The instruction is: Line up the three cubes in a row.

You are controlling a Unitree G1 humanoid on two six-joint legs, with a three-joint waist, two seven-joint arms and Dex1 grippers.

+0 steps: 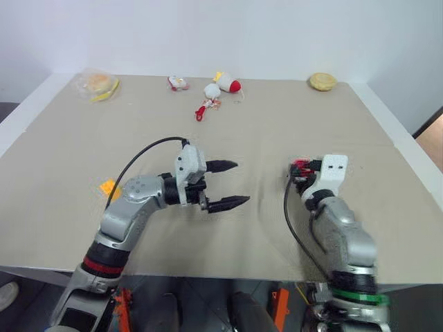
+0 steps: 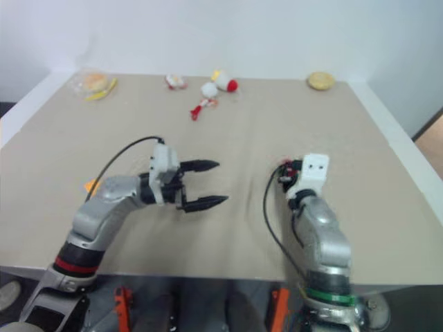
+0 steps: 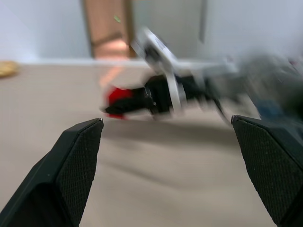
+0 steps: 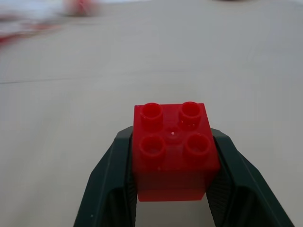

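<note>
The right gripper (image 4: 173,189) pinches the red cube (image 4: 173,151) by its sides, studs up, above the table (image 1: 62,173). The left gripper (image 1: 232,184) hangs spread and empty just beside it. The yellow-orange cube (image 1: 108,187) sits well away, beyond the left arm. I can't spot the green one. A shallow side grip could let the red cube slip, and the two grippers might bump.
</note>
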